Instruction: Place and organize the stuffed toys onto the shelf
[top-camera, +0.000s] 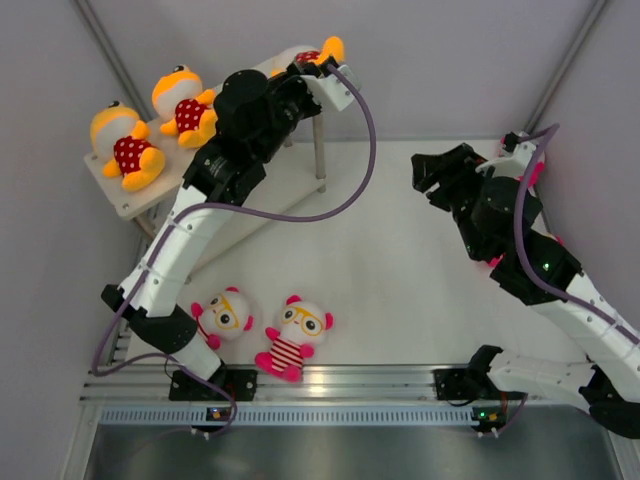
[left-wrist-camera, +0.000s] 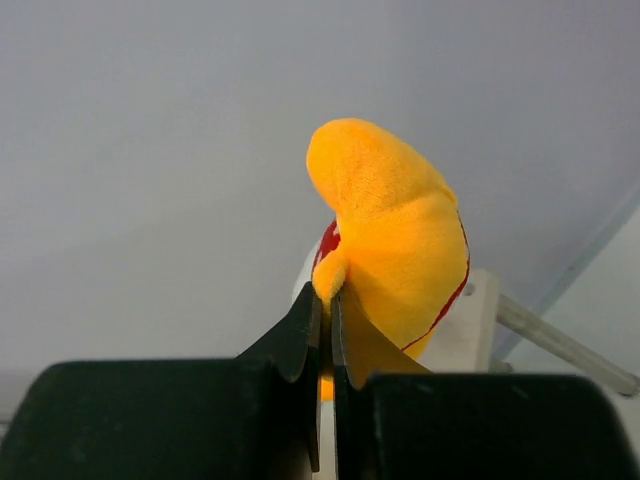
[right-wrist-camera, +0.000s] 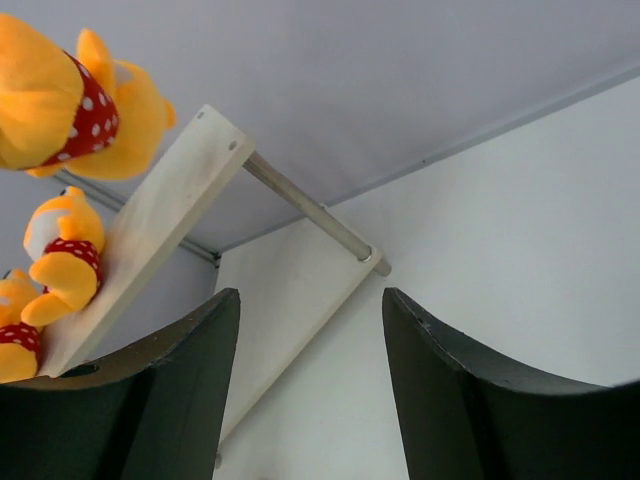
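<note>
Placing step in hand: left jaws pinching orange-yellow plush doll in red dotted shirt (left-wrist-camera: 395, 240) at far end of cream-white board shelf (right-wrist-camera: 160, 215). Right jaws spread, empty. Next, likely: seat upright, release.

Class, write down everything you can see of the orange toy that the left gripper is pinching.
The orange toy is soft, fuzzy orange-yellow plush in a red shirt with white dots. It is at the right end of the shelf, by its top board; whether it rests there is unclear. The left gripper is shut on a small nub of its plush.
</note>
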